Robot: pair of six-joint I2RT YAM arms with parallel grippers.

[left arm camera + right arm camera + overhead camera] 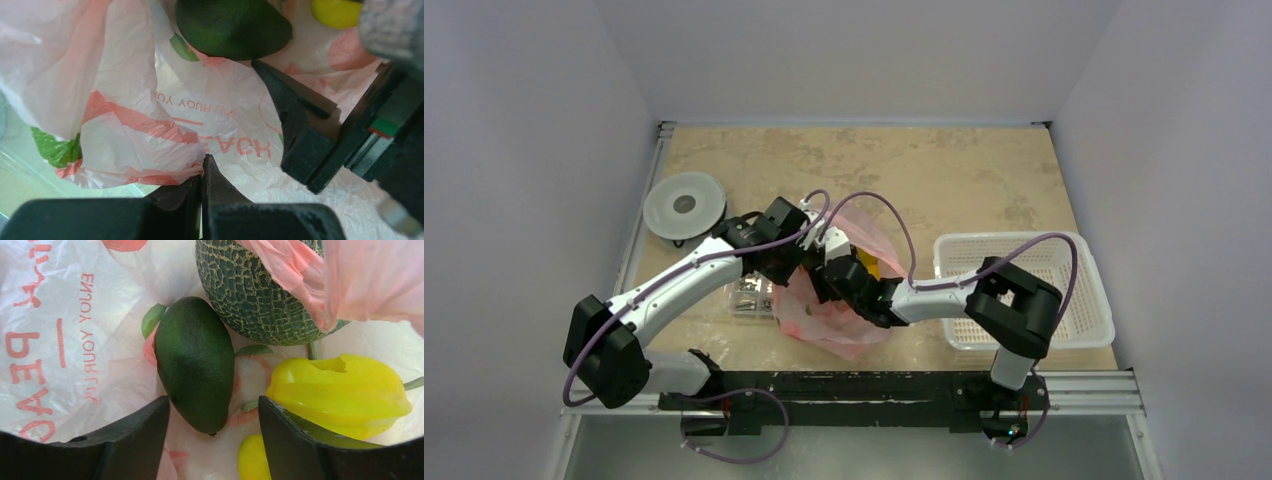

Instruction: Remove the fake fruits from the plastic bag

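The pink plastic bag (pixel 829 320) lies crumpled at the table's near middle. My left gripper (pixel 202 162) is shut on a bunched fold of the bag's rim (pixel 150 172) and holds it up. My right gripper (pixel 214 399) is inside the bag's mouth, open. The tip of a dark green oval fruit (pixel 195 365) lies between its fingers, touching neither. To the right lie a ridged yellow fruit (pixel 340 390) and a small yellow one (pixel 250 460). A netted green melon (pixel 250 295) sits behind them. The left wrist view shows the green fruit (pixel 232 25) and one right finger (pixel 300 130).
A white perforated basket (pixel 1024 290) stands right of the bag, beside the right arm. A clear box of metal parts (pixel 749 297) lies against the bag's left side under the left arm. A round grey disc (pixel 684 205) sits at the far left. Walls enclose the table.
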